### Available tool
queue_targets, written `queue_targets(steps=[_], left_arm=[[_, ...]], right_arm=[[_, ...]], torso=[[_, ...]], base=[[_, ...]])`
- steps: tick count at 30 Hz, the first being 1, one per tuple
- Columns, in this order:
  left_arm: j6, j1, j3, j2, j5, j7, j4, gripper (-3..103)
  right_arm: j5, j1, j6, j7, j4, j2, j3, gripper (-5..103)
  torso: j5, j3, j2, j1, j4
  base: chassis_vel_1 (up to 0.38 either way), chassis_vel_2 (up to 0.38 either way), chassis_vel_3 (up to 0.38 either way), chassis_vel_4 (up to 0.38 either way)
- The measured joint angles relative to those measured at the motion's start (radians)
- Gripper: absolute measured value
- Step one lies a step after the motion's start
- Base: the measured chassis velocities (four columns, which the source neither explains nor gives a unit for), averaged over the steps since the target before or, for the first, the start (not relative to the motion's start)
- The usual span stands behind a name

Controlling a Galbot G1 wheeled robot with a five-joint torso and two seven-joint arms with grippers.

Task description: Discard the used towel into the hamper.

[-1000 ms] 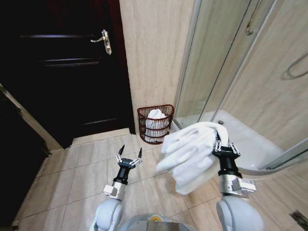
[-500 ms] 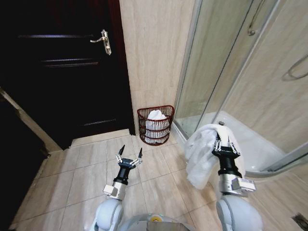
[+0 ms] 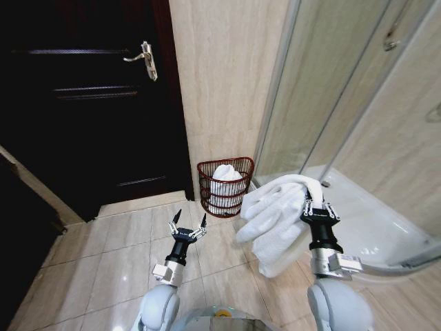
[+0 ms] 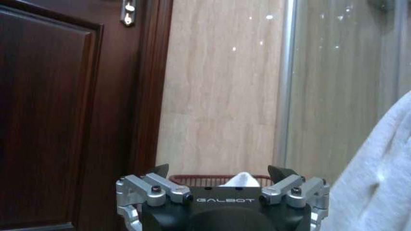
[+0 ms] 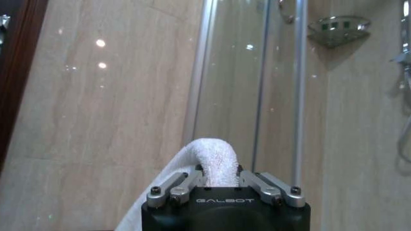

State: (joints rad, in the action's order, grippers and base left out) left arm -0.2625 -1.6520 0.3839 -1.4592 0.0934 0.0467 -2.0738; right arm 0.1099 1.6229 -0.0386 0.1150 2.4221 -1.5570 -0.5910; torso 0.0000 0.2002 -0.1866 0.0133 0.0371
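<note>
Head view: your right gripper [image 3: 313, 207] has its fingers clamped on the towel [image 3: 275, 221], which drapes down past them toward the floor. Your left gripper [image 3: 188, 223] hangs idle, fingers spread wide and empty. Ahead of both, well apart, the hamper [image 3: 226, 181] sits by the wall, already holding white cloth. Carry and drop remain.

The hamper [image 3: 225, 187] is set on the floor [image 3: 110, 255] against the wall [image 3: 220, 89], between the door [image 3: 89, 103] on the left and the shower [image 3: 358, 138] on the right. A towel [image 3: 226, 174] is held in it.
</note>
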Motion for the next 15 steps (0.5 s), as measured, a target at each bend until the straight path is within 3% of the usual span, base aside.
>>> queue_targets(steps=[15], left_arm=[[-0.043,0.006,0.006,-0.001,0.003,-0.008,0.018,100]], right_arm=[[0.008,-0.007,0.000,-0.007,-0.005,-0.002,0.008,15]], torso=[[0.0000,0.000,0.000,0.000,0.0001]], base=[[-0.040,0.115,0.120,-0.043]])
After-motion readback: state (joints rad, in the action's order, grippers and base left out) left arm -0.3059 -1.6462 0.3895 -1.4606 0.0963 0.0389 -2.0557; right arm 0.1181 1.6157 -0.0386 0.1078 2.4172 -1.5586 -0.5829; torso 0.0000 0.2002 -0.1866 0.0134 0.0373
